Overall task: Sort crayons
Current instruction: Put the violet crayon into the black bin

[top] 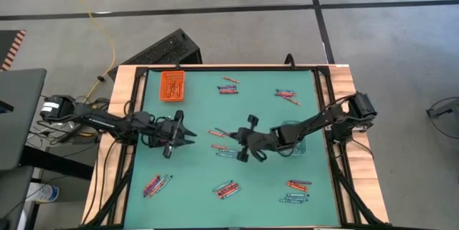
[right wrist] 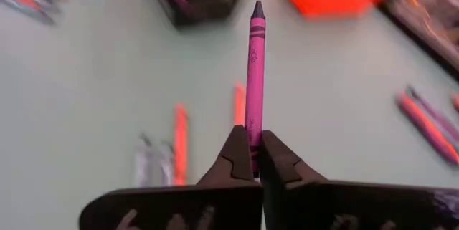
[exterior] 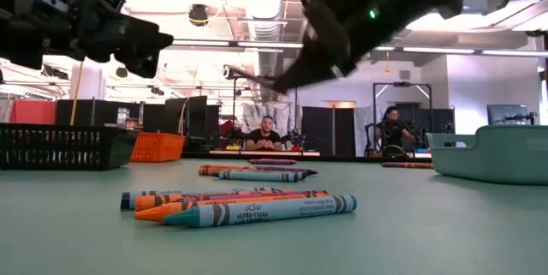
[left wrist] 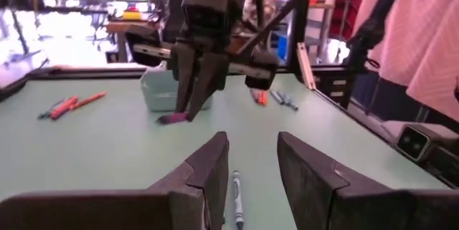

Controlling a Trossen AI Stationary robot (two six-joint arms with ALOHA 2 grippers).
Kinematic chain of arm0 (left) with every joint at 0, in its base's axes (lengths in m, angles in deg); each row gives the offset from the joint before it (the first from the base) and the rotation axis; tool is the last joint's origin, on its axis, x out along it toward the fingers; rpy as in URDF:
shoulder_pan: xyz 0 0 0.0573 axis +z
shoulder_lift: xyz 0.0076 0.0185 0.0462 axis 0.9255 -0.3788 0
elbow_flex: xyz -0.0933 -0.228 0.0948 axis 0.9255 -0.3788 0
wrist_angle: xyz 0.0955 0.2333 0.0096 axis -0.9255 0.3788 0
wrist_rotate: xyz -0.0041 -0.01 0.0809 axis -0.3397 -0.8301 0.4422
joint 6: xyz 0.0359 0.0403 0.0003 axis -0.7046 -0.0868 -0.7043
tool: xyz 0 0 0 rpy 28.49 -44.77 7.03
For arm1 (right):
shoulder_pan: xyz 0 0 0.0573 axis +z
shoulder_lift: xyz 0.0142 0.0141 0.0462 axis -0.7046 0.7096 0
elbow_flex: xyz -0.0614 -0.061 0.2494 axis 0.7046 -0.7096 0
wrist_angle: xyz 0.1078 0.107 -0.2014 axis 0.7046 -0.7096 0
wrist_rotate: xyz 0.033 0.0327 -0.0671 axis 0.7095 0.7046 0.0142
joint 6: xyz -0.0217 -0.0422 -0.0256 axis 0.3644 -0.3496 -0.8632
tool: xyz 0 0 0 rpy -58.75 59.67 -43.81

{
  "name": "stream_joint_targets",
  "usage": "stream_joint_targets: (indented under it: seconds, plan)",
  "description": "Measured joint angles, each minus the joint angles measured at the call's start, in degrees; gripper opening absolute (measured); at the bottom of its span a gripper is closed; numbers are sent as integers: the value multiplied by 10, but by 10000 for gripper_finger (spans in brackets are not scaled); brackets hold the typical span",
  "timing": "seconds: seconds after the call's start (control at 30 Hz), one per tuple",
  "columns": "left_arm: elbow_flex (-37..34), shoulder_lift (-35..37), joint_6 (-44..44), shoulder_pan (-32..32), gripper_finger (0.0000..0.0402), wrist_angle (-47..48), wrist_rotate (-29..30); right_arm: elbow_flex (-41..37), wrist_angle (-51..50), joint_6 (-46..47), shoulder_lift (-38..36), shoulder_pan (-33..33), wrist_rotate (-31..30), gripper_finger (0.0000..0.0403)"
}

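The green table [top: 193,201] fills the middle of the high view, with both dark arms reaching in from its left and right edges. At the upper left of the mat sits the orange tray [top: 171,85] with orange crayons in it; a black tray [exterior: 60,146] shows at the left of the low view, and a pale clear tray [top: 292,140] lies right of centre under the right arm.

The left gripper [top: 188,135] hovers left of centre, its fingers [left wrist: 208,169] spread apart with nothing between them (a blue crayon [left wrist: 237,198] lies on the mat in the gap seen from its wrist).

The right gripper [top: 245,141] is near the middle of the frame, its fingers [right wrist: 276,162] pressed together on a purple crayon [right wrist: 254,79], pinched at one end so the stick points out past the fingertips. In the left wrist view that crayon's end shows just under the fingertips, well above the mat.

The other crayons lie scattered in small groups: upper centre [top: 229,87], upper right [top: 286,96], just left of the right gripper [top: 219,134], lower left [top: 156,184], lower centre [top: 226,188] and lower right [top: 296,190]. In the low view a cluster of orange and teal crayons [exterior: 248,206] lies nearest the camera.

Beyond the table, a person [exterior: 267,134] sits in the room behind.
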Motion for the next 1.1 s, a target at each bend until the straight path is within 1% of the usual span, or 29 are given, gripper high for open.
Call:
stream_joint_targets:
  seconds: [0.07, 0.23, 0.3, 0.37, 0.47, 0.63, 0.7, 0.9, 1.1]
  plan:
    - [0, 0, -13, 0, 110, -4, -3, 0, 52, -32, 0, -1, 39, 2]
    - [7, 0, -34, 0, 110, -9, 3, 0, 179, -94, 0, -10, 161, 2]
    - [10, 0, -34, 0, 110, -9, 1, 0, 214, -107, 0, -14, 200, 2]
    - [16, 0, -36, -5, 110, -12, -1, 0, 234, -117, 0, -14, 225, 2]
    - [28, 0, -60, -25, 110, -12, -2, 1, 263, -123, 5, -14, 245, 2]
    - [48, -15, -116, -64, 110, -22, 1, 1, 273, -125, 6, -12, 262, 1]
    - [55, -35, -126, -72, 110, -42, 5, 1, 273, -125, 6, -12, 269, 1]
    - [79, -104, -134, -78, 110, -83, 49, 1, 275, -125, 6, -11, 286, 1]
    - [121, -170, -139, -76, 110, -89, 43, 1, 283, -137, 6, -6, 287, 1]
